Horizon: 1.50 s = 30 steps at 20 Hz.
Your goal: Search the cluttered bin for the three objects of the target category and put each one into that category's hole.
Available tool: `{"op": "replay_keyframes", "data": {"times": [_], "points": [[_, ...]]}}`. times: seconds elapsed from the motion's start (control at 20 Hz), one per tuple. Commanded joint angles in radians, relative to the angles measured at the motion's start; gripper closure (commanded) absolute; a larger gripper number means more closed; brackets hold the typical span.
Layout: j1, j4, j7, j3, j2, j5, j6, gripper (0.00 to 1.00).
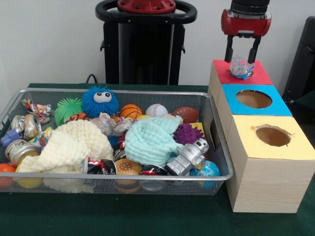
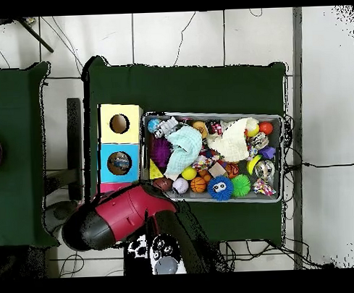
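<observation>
The gripper (image 1: 241, 55) hangs over the red box (image 1: 224, 73), fingers apart, with a wrapper (image 1: 241, 68) lying on its hole

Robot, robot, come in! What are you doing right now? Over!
Gripper jaws open above the red-topped pale wooden box. Crumpled clear plastic wrapper sits on the round hole, between the jaws. Nothing in the way.

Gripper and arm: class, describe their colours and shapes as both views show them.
In the front view the gripper has a rounded red body under a black cylindrical wrist, with two straight black jaws pointing down. From overhead the arm is a bulky red link with rounded black ends.
</observation>
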Motion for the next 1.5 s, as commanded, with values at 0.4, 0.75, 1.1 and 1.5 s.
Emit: {"op": "replay_keyframes", "data": {"times": [0.4,0.75,1.1,1.5], "points": [[-0.029,0.097,-0.05,0.082,0.014,-0.003,-0.002,0.0],[0.013,0.078,0.0,0.033,0.006,-0.041,-0.027,1.0],[-0.001,0.073,-0.01,0.051,0.007,0.001,0.011,1.0],[-0.012,0.079,-0.016,0.054,-0.007,0.012,0.021,1.0]]}}
